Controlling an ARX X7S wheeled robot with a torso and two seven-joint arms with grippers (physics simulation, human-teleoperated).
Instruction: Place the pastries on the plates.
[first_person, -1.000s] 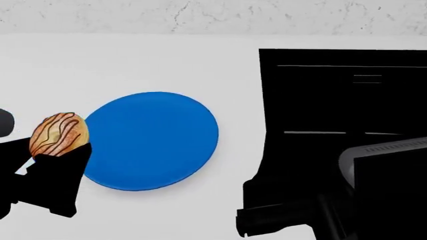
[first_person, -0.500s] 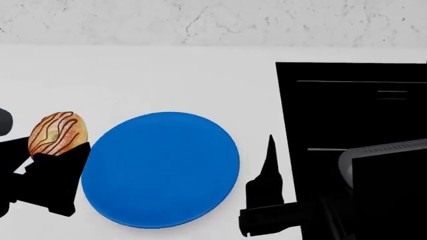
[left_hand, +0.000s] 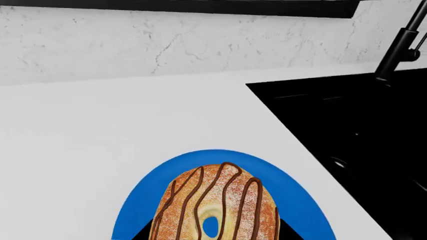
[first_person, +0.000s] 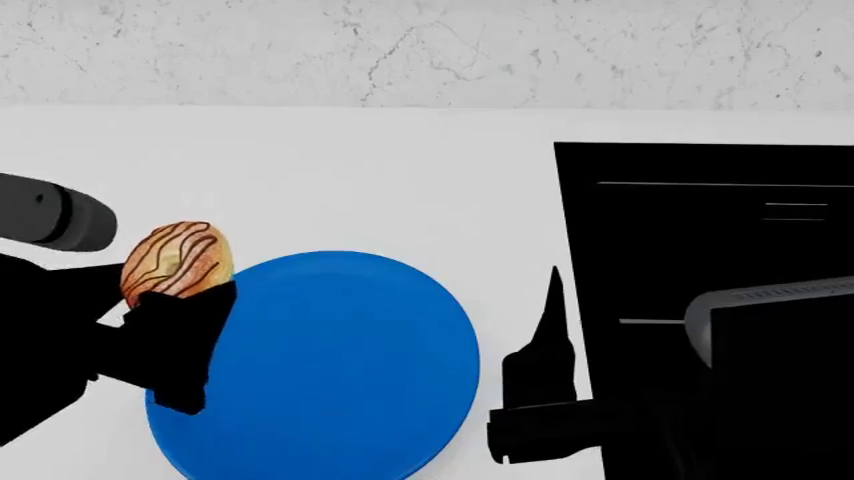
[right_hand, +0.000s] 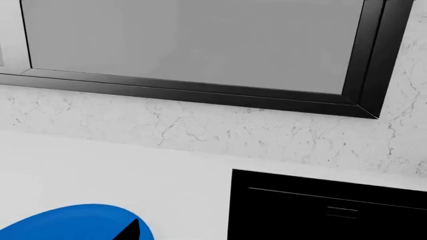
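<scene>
The blue plate (first_person: 334, 370) lies bare with white counter (first_person: 360, 170) open behind it, hemmed by the black sink (first_person: 707, 230) alongside and the marble wall (first_person: 427, 50) beyond.

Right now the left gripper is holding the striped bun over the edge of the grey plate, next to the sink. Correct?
Not quite: the plate is bright blue, not grey. The head view shows the left gripper holding the striped bun at that plate's left edge, with the black sink off to the right. The left wrist view shows blue under the bun too.
</scene>
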